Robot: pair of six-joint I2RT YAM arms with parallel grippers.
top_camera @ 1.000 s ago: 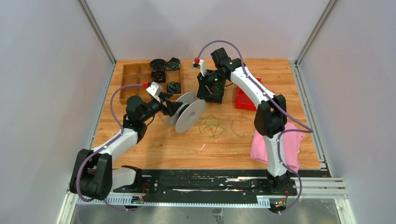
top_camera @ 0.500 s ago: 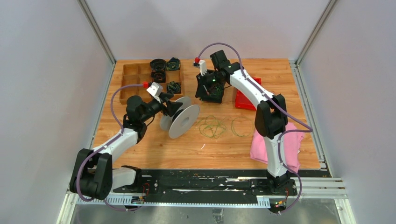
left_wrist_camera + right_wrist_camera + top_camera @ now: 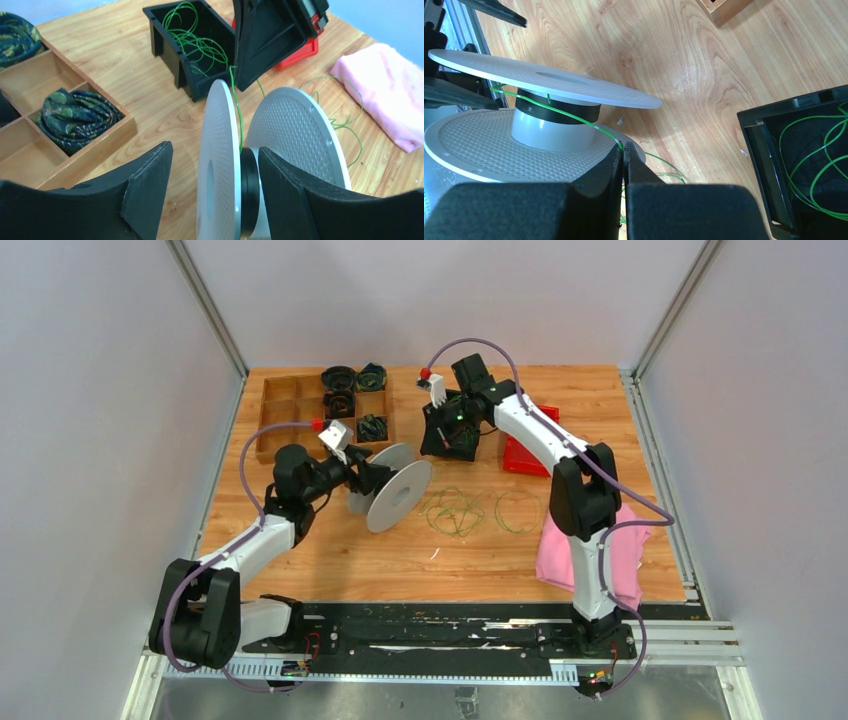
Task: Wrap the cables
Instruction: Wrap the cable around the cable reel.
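Green cable (image 3: 569,117) in closed right pincer (image 3: 623,150)

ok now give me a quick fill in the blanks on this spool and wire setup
1. The right gripper is shut on a thin ___ wire.
2. The spool that this wire runs to has ___ round flanges.
3. More loose wire lies inside the ___ box.
4. The folded cloth is ___.

Missing words: green; two; black; pink
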